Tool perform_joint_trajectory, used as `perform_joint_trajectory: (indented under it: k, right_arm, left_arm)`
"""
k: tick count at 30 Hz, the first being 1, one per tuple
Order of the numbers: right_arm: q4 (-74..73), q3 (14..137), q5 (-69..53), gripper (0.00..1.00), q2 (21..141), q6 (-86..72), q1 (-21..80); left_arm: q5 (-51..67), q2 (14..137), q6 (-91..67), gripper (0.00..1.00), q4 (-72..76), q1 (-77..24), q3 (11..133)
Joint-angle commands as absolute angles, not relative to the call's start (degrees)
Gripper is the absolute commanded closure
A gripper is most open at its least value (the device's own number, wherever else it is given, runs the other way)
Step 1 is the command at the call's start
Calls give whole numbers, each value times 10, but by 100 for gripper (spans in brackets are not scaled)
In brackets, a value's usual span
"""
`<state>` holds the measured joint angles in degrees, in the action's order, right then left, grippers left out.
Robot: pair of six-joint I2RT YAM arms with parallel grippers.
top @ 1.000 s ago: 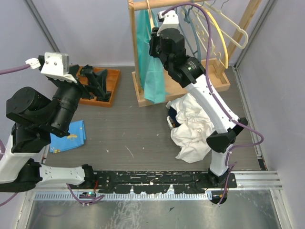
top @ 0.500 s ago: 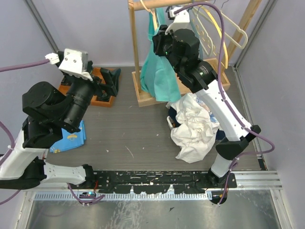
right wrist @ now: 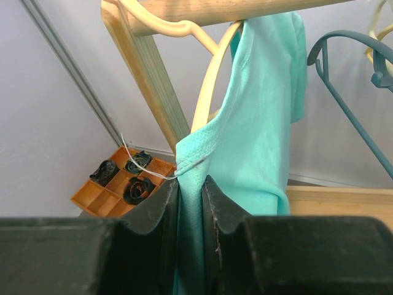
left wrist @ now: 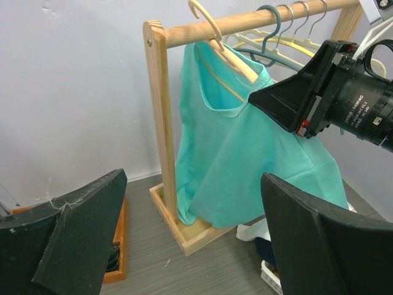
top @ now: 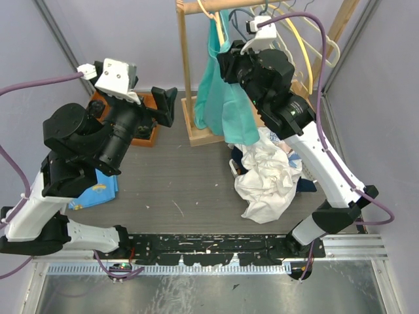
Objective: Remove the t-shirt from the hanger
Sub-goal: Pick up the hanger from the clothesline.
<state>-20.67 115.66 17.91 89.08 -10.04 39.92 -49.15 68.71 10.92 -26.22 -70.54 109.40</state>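
A teal t-shirt (top: 226, 104) (left wrist: 258, 160) (right wrist: 264, 135) hangs from a cream hanger (left wrist: 222, 49) (right wrist: 212, 74) hooked over the wooden rail (left wrist: 258, 18) of the clothes rack. My right gripper (right wrist: 190, 190) (top: 226, 65) is shut on the t-shirt's fabric just below its collar hem and holds it away from the hanger's arm. The left gripper (left wrist: 193, 227) (top: 163, 104) hovers wide open, facing the rack from the left, with nothing between its fingers. Part of the hanger lies hidden inside the shirt.
Several bare hangers (left wrist: 288, 24) hang further along the rail. The rack's wooden base tray (left wrist: 184, 227) stands on the table. A heap of white and dark clothes (top: 268, 173) lies in front of it. An orange compartment tray (right wrist: 123, 184) sits at the left, a blue cloth (top: 98, 190) near the left arm.
The right gripper has risen and moved slightly right, pulling the t-shirt's fabric with it. The left arm has swung up and right toward the rack, still open.
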Motion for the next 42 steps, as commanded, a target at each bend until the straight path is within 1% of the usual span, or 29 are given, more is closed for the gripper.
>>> perform_joint_trajectory:
  k: [1, 8, 14, 18, 23, 29, 36, 42]
  right_arm:
    - [-129, 1140, 154, 100, 835, -105, 396]
    - [-128, 1076, 131, 100, 781, -127, 395]
    - [-107, 1005, 72, 100, 708, -141, 395]
    - [-100, 973, 49, 99, 657, -151, 395]
    - [-100, 946, 25, 100, 605, -171, 395]
    - [-110, 919, 9, 99, 551, -191, 395]
    - [-122, 897, 1, 100, 502, -198, 395]
    - [-141, 887, -7, 99, 477, -199, 395]
  left_arm:
    - [-479, 708, 131, 2, -240, -705, 1125]
    - [-455, 745, 137, 2, -237, -704, 1151]
    - [-418, 769, 117, 2, -244, -685, 1172]
    - [-369, 774, 98, 2, -224, -657, 1162]
    - [-281, 780, 59, 2, -188, -602, 1130]
    - [-220, 834, 45, 2, -176, -580, 1157]
    - [-198, 899, 34, 2, -161, -578, 1208]
    - [-207, 917, 45, 2, -108, -575, 1205]
